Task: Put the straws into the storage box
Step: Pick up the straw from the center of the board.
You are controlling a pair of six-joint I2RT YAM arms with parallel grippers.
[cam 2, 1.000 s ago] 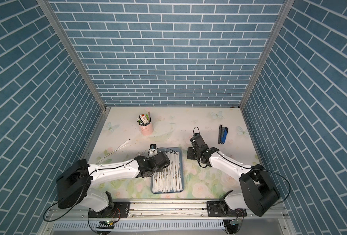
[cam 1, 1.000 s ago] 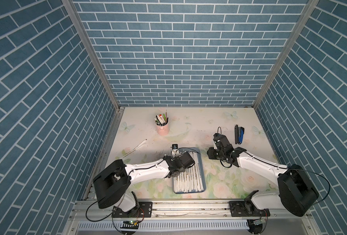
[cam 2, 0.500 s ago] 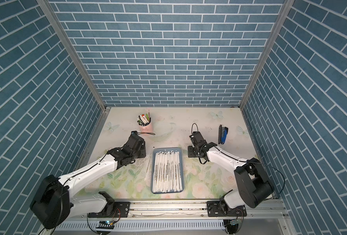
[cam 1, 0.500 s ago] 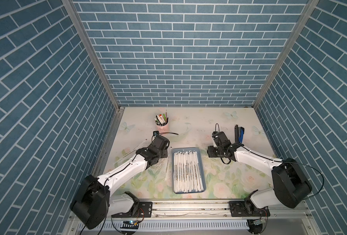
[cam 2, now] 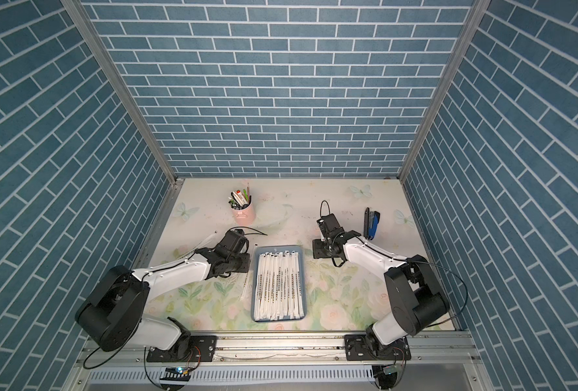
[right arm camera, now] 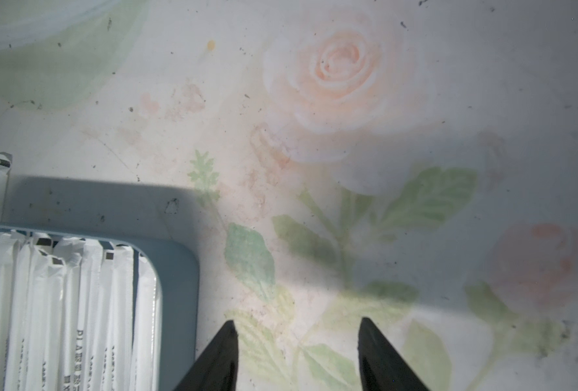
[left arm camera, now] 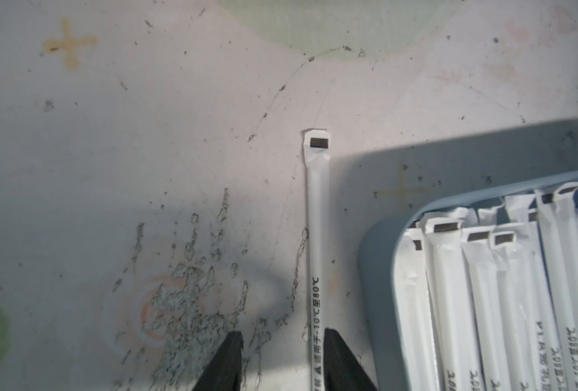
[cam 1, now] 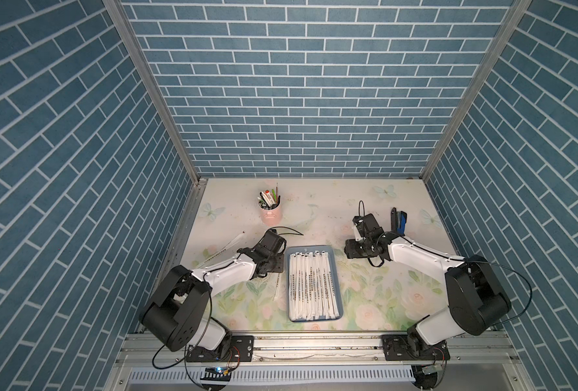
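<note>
Down at the floral worktop, the left fingers are spread and straddle a loose straw, long and thin in its white paper wrapper with black print and a black end mark. It lies flat just left of the shallow blue plastic storage box, parallel to its long side, close against one finger but not pinched. The box already holds a packed row of straws. A second straw lies slantwise out by the left wall, well apart. The right fingers are spread too, over bare worktop right of the box, with nothing between them. This straw should handle as next to weightless. The paper is probably slick and the tube easily crushed or bent, so a gentle pinch across its narrow width, near mid-length, looks best to keep it from drooping or swivelling. Lying so flat, it could skid away as the fingers close.
</note>
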